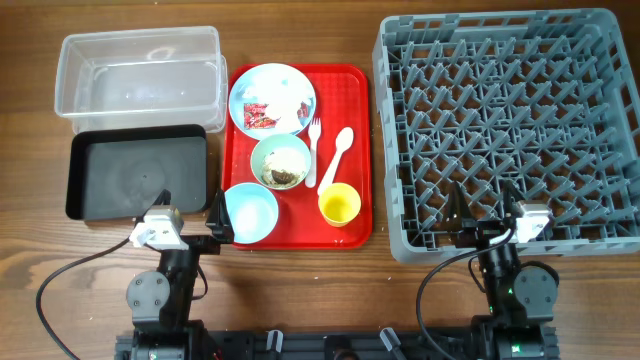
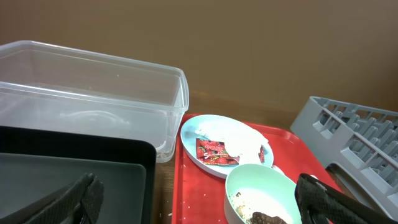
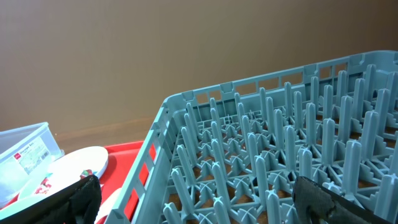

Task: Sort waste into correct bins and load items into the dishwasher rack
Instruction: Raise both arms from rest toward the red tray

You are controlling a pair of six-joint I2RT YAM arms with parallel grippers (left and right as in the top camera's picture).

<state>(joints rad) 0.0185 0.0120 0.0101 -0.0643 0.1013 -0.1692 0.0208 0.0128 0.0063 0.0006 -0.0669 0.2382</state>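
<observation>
Both arms rest at the near edge of the brown wooden worktop (image 1: 300, 290), and nothing is picked up yet. My left end effector (image 2: 198, 190) is released, its fingers spread wide. It faces the clear plastic rectangular tub (image 1: 140, 40) and the shallow black rectangular tray (image 1: 110, 180), I think because the waste belongs there. The right end effector (image 3: 196, 190) is released too, just in front of the large grey plastic dishwasher rack (image 1: 500, 25), ready for loading. Between them is the flat red tray (image 1: 355, 150). On it the crumpled red and white wrapper (image 1: 262, 115) lies on the light blue round plate (image 1: 285, 75), and a brown lump (image 1: 283, 178) lies in the pale green bowl (image 1: 262, 150). I judge these must be emptied first.
</observation>
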